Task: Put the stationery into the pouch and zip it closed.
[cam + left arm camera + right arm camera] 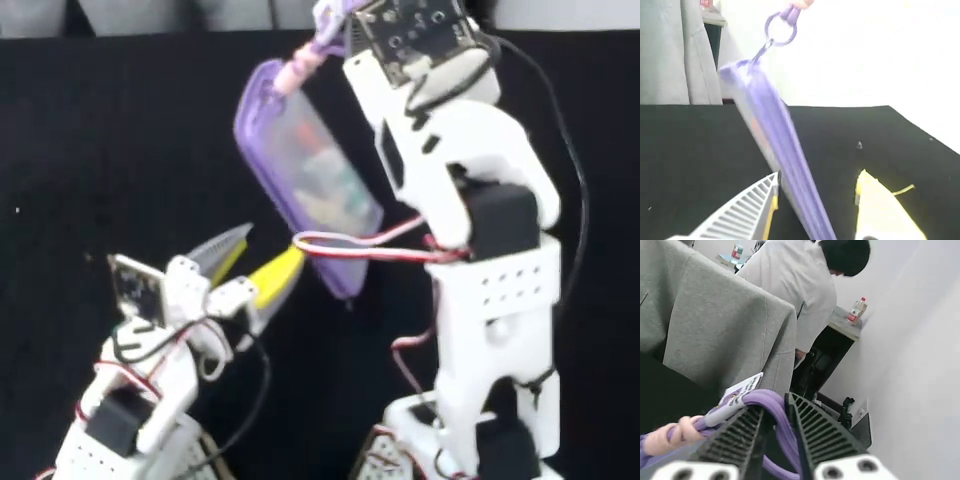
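Your left gripper (pixel 270 245) sits near-left with jaws wide, and the low end of the pouch (pixel 300 170) hangs right between them. I can't tell if it's touching either one. I'd clamp that bottom end square and low so the pouch can't swing. It's up off the table (pixel 100 130), tilted, with stationery (pixel 325 180) showing through the clear side. Farther up, the strap (pixel 765 402) comes off the top end, and your right gripper (pixel 776 402) is pinched tight on it at the far side. My guess is zipping is what's left, though I can't see the zip itself. Hold the bottom firm, then pull along the pouch's edge, not sideways, or it'll twist.
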Robot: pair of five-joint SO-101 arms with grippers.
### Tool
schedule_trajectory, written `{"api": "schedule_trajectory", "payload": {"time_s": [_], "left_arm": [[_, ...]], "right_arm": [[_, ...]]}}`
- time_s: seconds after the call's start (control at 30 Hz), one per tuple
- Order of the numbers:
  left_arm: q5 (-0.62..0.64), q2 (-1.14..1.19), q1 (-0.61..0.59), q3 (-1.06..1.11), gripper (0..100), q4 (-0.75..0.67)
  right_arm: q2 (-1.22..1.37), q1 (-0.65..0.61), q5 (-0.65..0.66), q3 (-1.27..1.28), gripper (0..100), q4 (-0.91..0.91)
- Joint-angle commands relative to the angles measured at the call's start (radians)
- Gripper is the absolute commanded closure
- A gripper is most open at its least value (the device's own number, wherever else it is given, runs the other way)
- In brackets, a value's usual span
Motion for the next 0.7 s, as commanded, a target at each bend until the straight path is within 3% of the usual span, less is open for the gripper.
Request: {"api": "schedule_trajectory", "payload": {"time_s": [0.0, 0.23, 0.43, 0.67], "left_arm": [[-0.020, -0.003, 0.007, 0.048, 75, -0.157], [-0.021, 0.087, -0.093, 0.051, 79, -0.318], [-0.020, 0.402, -0.097, -0.038, 79, -0.453], [-0.014, 0.802, -0.105, -0.295, 79, -0.468]], "right_arm": [[-0.033, -0.011, 0.002, -0.004, 98.7, -0.002], [-0.036, -0.011, 0.002, 0.007, 98.7, 0.002], [-0.036, -0.011, 0.002, 0.007, 98.7, 0.002], [-0.036, -0.006, 0.002, 0.008, 98.7, 0.002]]}}
